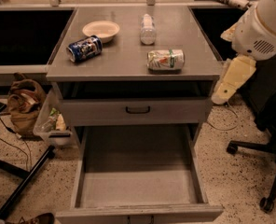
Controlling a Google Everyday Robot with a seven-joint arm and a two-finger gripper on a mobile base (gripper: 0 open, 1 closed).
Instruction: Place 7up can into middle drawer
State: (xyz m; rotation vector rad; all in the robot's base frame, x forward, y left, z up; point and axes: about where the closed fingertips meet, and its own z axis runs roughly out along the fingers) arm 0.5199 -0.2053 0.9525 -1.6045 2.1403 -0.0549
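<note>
The 7up can (165,59) lies on its side on the grey cabinet top (124,55), near the front right. The middle drawer (138,183) is pulled wide open below, and its bare grey floor holds nothing. My gripper (227,85) hangs off the white arm (264,22) at the right of the cabinet, beside its front right corner. It is to the right of the can, a little lower, and apart from it.
A dark blue can (84,48) lies at the front left of the top, with a white bowl (101,30) behind it. A clear plastic bottle (148,29) lies at the back. The shallower top drawer (138,109) is slightly open. An office chair base (264,148) stands at the right, with bags (26,104) at the left.
</note>
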